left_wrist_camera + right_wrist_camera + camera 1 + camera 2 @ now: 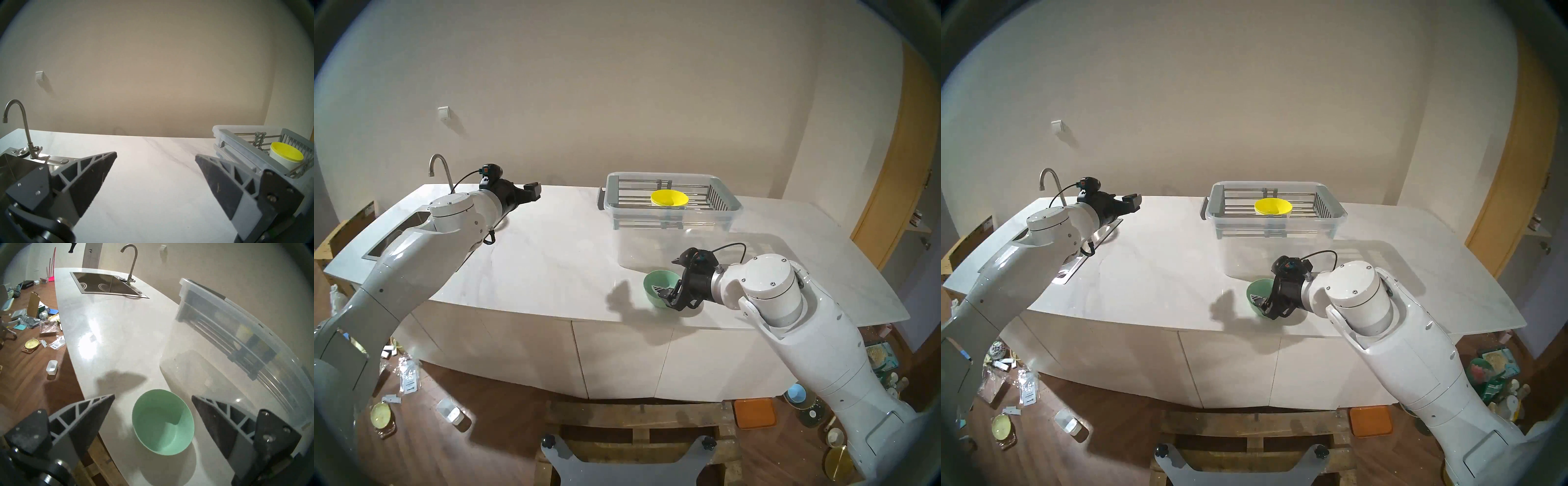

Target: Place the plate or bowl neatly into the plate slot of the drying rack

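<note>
1. while the right tool (153,414) hangs just above the mint green bowl (163,422) near the front edge of the counter (551,251), its fingers (95,414) are spread wide and nothing is pinched between them. from the head view one fingertip looks like it sits over the bowl's inside, but i can't tell if it actually touches.
2. green bowl sits upright on the counter, right beside the clear plastic tub (670,224), not in the rack.
3. drying rack (667,197) rests across the top of that tub, at the back right of the counter. its plate slot (629,197) of steel rods already carries a yellow bowl (669,201), which sits upright, close to the slatted grey end basket (719,200).
4. left tool (155,157) is also spread apart and empty, pointing level over the counter near the sink (105,283) and faucet (18,125), well apart from the rack and the green bowl.
</note>
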Robot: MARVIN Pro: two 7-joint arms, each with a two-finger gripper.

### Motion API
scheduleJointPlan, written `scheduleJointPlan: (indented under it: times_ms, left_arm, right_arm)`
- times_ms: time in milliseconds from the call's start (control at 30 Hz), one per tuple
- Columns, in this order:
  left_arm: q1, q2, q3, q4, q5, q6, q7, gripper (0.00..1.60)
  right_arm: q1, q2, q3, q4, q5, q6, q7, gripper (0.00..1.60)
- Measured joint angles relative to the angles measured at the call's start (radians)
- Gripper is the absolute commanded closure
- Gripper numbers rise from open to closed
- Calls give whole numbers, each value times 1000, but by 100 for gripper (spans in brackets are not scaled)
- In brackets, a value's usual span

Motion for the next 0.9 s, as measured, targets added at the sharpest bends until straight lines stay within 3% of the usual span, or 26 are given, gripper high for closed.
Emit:
scheduleJointPlan:
  times_ms: [433,900]
  left_arm:
    - [0,0,0,0,0,0,0,0]
    - [0,0,0,0,0,0,0,0]
  right_arm:
    - [5,-15,-37,44,-16,-25,-4,0]
    - [13,-15,-65,171,-49,-68,-8,0]
